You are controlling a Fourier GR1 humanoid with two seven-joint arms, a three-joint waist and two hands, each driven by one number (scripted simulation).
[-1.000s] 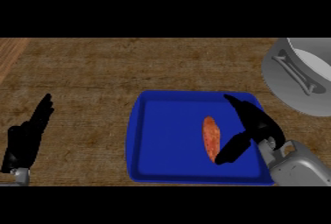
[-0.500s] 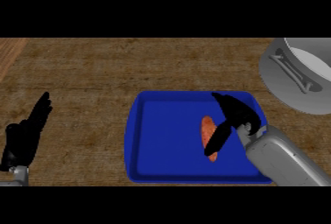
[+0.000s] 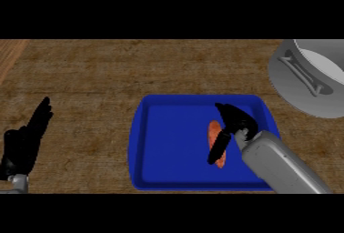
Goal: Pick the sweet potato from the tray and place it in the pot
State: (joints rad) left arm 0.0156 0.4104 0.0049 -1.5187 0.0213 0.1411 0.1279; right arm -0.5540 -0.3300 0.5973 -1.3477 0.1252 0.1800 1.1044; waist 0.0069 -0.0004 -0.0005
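Observation:
An orange sweet potato [image 3: 213, 130] lies lengthwise on the blue tray [image 3: 161, 150], right of the tray's middle. My right hand [image 3: 235, 121] is low over it and hides much of it. The thumb [image 3: 216, 150] runs down along the potato and the fingers hang over its far end, not closed round it. The grey pot [image 3: 285, 86] stands at the upper right, cut off by the view's edge, well apart from the tray. My left hand [image 3: 24, 144] rests open at the lower left, fingers up.
The brown wooden counter [image 3: 101, 82] runs around the tray. A grey handle-like bar [image 3: 304, 75] shows on the pot's outer side. A lighter wooden strip [image 3: 10, 54] lies at the far left edge.
My right hand has moved left from beside the sweet potato to over it, covering more of it. The potato, the tray and my left hand have stayed in place.

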